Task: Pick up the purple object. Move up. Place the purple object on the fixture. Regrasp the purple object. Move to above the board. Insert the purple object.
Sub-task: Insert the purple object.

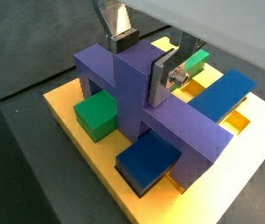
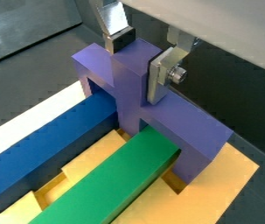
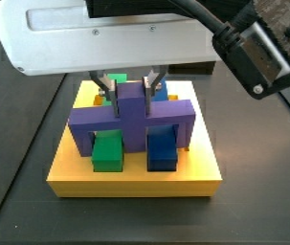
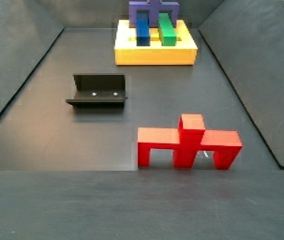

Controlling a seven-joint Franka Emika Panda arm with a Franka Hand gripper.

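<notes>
The gripper (image 2: 144, 54) grips the purple object's (image 2: 141, 92) stem (over the board (image 3: 134, 177)).

Robot lab test cell: dark matte floor (image 4: 56, 112) with raised grey walls (image 4: 19, 56) around it, black fixture (image 4: 97, 91) in the middle, toy-like yellow board (image 4: 156, 53) behind it (red piece (image 4: 188, 143) nearer). Gripper (image 3: 130, 81) over the board.

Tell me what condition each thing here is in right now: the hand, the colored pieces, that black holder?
Hand: above the board, fingers closed on the purple object's stem.
Purple object: upright, straddling both bars on the board.
Board: flat on the floor.
Green bar: lying in the board.
Blue bar: lying in the board.
Fixture: empty.
Red piece: standing alone, untouched.
</notes>
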